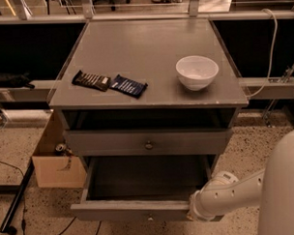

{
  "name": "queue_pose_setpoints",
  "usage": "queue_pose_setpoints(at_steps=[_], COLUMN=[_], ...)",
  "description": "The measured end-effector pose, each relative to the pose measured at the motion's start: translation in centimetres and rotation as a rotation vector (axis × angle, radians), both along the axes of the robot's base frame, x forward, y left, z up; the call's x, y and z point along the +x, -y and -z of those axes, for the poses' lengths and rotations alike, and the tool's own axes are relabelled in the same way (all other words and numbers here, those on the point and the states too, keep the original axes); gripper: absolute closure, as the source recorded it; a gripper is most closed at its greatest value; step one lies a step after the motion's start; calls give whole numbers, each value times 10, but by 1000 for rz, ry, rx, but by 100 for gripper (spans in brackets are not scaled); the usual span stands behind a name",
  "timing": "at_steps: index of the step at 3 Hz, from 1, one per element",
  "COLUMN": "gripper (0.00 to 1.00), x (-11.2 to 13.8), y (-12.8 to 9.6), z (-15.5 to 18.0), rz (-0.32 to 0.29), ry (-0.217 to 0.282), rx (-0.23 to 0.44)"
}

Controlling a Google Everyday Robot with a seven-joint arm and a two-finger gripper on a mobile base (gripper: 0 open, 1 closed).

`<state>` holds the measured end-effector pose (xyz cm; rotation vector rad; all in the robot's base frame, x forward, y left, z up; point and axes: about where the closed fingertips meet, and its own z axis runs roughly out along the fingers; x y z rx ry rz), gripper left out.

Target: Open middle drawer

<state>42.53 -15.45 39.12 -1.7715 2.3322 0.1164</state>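
Note:
The middle drawer is a wide grey drawer and stands pulled far out of the grey cabinet. Its shallow grey box is open to view and looks empty. A small round knob sits at the centre of its front. My gripper is at the end of the white arm, against the drawer's front edge, to the right of the knob. The arm reaches in from the lower right.
Another grey drawer with a knob sits above it. On the cabinet top are a white bowl and two snack bars. A cardboard box and cables lie on the floor to the left.

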Motion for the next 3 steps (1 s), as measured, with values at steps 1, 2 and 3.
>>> queue_pose_setpoints(at_steps=[1, 2, 3], gripper=[73, 50, 27], x=[0, 0, 0], y=[0, 0, 0], z=[0, 0, 0], rz=[0, 0, 0], ry=[0, 0, 0], rx=[0, 0, 0])
